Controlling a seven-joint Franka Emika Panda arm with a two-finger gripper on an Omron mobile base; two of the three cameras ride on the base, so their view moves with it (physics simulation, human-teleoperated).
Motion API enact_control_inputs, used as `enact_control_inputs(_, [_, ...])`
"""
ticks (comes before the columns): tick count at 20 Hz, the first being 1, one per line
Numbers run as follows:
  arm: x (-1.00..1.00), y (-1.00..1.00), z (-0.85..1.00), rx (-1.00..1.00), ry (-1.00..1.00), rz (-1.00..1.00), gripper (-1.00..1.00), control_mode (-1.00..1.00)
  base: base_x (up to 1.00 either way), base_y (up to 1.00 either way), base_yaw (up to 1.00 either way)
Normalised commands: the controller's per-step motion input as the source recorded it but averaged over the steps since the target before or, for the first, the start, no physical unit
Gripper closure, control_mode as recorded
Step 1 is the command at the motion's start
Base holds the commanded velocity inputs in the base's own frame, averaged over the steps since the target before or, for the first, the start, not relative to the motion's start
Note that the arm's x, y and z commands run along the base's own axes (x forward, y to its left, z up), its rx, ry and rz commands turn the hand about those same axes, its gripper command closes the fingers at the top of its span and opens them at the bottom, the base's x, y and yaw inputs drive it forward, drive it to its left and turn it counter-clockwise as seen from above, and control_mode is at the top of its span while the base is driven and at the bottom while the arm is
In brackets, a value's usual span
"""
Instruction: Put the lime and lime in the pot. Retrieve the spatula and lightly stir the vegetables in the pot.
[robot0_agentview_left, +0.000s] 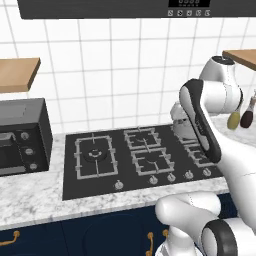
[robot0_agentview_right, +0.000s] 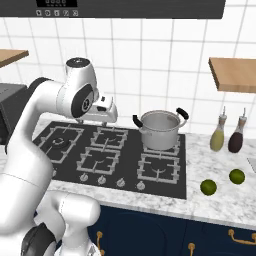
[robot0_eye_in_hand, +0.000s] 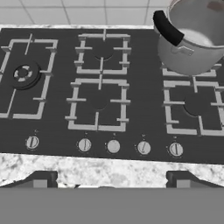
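- Sitting on the hob's (robot0_agentview_right: 117, 150) back right burner, the pot (robot0_agentview_right: 160, 130) is shiny steel, straight-sided, with two black loop handles.
- Two limes (robot0_agentview_right: 208, 187), small, round and green, lie on the marble counter (robot0_agentview_right: 220, 200) right of the hob.
- Gripper (robot0_eye_in_hand: 109, 186) is spread wide, empty, above the hob's front edge.

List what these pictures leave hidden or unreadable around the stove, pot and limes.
- Pot floor: right base view looks from the side, so its wall hides what lies inside; hand view cuts it off at the top-right edge.
- Pot in left base view: mostly behind the arm.
- Range hood display: too small to read.
- Oil bottles: partly behind the arm in left base view.
- Spatula: cannot be made out anywhere.
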Motion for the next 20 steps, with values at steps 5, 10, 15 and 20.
enact_control_inputs(5, [0.22,0.45,0.0,-0.08,0.1,-0.03,-1.0,-1.0,0.0,0.0,0.0])
enact_control_inputs(10, [0.0,0.01,0.0,0.0,0.05,0.0,-1.0,-1.0,0.0,0.0,0.0])
enact_control_inputs(15, [-0.02,0.03,0.0,-0.01,0.06,0.0,-1.0,-1.0,0.0,0.0,0.0])
enact_control_inputs(20, [-0.24,-0.29,0.04,0.0,0.0,-0.01,-1.0,1.0,-0.15,-0.33,0.0])
